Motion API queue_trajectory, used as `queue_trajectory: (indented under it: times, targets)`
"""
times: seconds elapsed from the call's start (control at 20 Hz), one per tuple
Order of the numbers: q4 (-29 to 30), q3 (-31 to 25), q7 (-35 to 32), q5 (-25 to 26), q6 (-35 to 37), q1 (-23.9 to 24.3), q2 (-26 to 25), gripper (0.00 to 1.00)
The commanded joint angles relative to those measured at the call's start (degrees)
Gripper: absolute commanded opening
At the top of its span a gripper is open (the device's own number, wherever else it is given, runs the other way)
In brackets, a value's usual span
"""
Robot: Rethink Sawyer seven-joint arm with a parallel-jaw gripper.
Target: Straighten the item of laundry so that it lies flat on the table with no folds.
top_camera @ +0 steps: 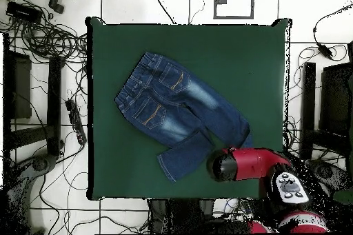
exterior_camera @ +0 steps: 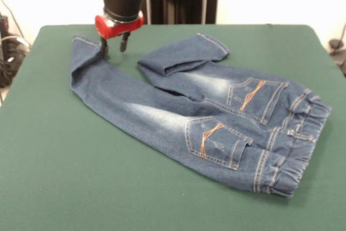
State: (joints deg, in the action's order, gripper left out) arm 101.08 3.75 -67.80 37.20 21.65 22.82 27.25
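Note:
The blue denim jeans (exterior_camera: 178, 112) lie on the green table (exterior_camera: 81, 187), back pockets up. The gathered waistband is at the front right and the legs reach to the back left. The far leg is bent back on itself, with its hem (exterior_camera: 213, 44) pointing right. The near leg runs to the back left corner, and its end is creased by the hem (exterior_camera: 81, 44). My gripper (exterior_camera: 114, 47) hangs over that leg's end. It is open, with one fingertip (exterior_camera: 104, 50) at the cloth's edge and the other over bare table. In the overhead view the arm's head (top_camera: 224, 165) hides the gripper beside the jeans (top_camera: 172, 108).
The table's back edge (exterior_camera: 173, 25) is just behind the gripper. Green table top surrounds the jeans on all sides (top_camera: 255, 67). Cables (top_camera: 41, 39) and black stands (top_camera: 307, 108) lie on the floor around the table.

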Motion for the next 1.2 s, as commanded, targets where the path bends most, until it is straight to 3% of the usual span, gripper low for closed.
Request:
queue_trajectory:
  times: [0.05,0.65,1.2]
  targets:
    - [-4.7,-2.1,-8.1,2.0,-4.0,-3.8,-2.7,1.00]
    - [-7.8,1.4,-9.7,3.6,-7.7,-5.1,-7.8,1.00]
    - [-12.0,5.8,-8.7,4.4,-2.7,-8.1,-11.6,1.00]
